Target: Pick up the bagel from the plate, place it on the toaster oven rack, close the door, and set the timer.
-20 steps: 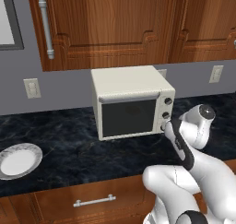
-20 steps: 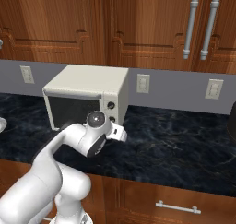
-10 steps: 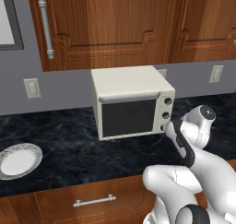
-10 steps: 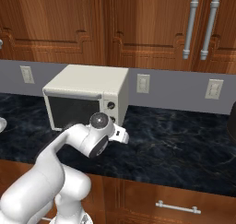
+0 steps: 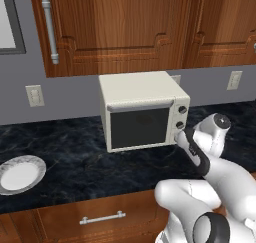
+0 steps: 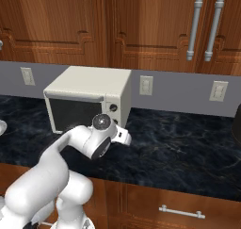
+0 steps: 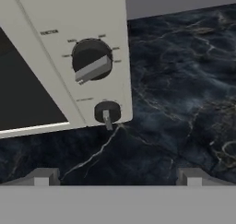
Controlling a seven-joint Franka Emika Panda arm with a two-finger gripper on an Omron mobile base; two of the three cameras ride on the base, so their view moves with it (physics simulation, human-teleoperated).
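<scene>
**A:** Start at the gripper (image 7: pixel 115 179). What state is it in?

**B:** Jaws spread wide with nothing between them. In the hand view the two tips sit at the bottom edge, with the toaster oven (image 7: pixel 64 57) filling the upper left. Two knobs show there: a large one (image 7: pixel 92 61) above a small one (image 7: pixel 107 113).

**A:** And the door (image 5: pixel 140 128)?

**B:** Shut, centre of the left base view. The plate (image 5: pixel 20 174) lies at the lower left, well apart, and looks bare. I can't see the bagel; through the dark glass I cannot tell whether it is on the rack.

**A:** Risks?

**B:** I judge the timer step is in hand. Jaws this wide could slip past the small knob, or close on the wrong one.

**A:** Counts?

**B:** One oven, one plate, three knobs on the front in the left base view, and three wall outlets.
</scene>
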